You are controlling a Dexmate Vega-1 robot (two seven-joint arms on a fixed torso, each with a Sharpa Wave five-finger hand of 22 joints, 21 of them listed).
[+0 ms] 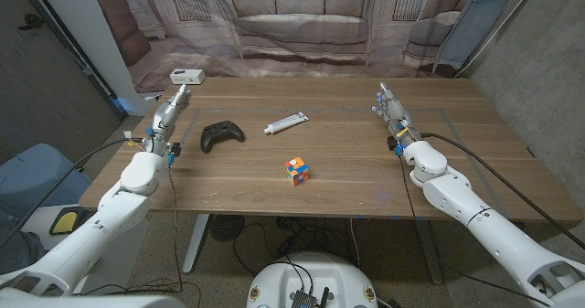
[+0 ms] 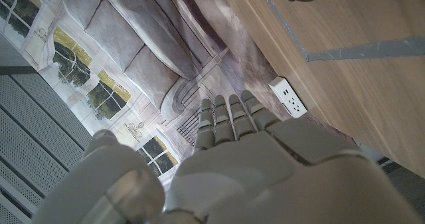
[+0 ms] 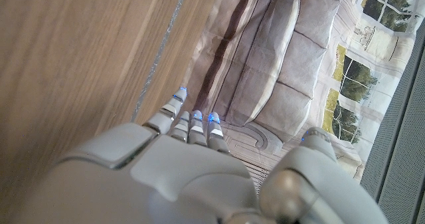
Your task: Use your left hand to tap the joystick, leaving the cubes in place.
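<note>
The left hand (image 1: 174,105) is waiting near the table's (image 1: 347,185) left edge, fingers stretched out straight and together, holding nothing. The joystick (image 1: 221,135), a black game controller, is lying just to its right, apart from it, in the left half of the table. A multicoloured cube (image 1: 294,169) is sitting near the table's middle, toward the front edge, and a white tube (image 1: 287,122) is lying farther back. The right hand (image 1: 391,107) is likewise resting extended and empty near the right edge.
</note>
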